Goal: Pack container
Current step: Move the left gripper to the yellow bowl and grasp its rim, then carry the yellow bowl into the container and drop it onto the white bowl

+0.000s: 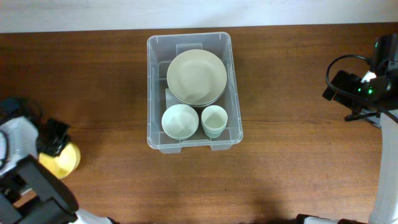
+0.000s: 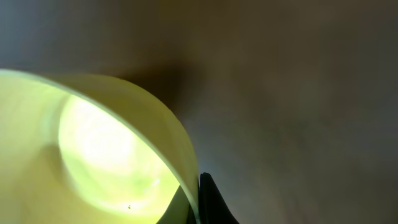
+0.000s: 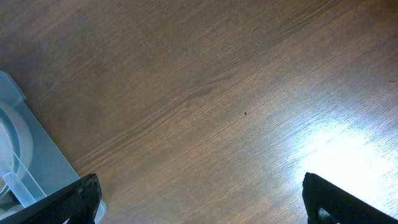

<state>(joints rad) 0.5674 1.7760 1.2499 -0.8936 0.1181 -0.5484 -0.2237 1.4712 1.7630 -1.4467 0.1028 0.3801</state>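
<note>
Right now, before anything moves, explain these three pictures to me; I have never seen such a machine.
These are two robot arms at a wooden table. The overhead picture looks straight down: a clear container holds a plate, a pale bowl and a cup. The other two pictures come from a camera on each wrist. The left gripper seems to pinch the rim of a yellow bowl, seen close up. The right gripper is open and empty above bare wood, well to the right of the container.
</note>
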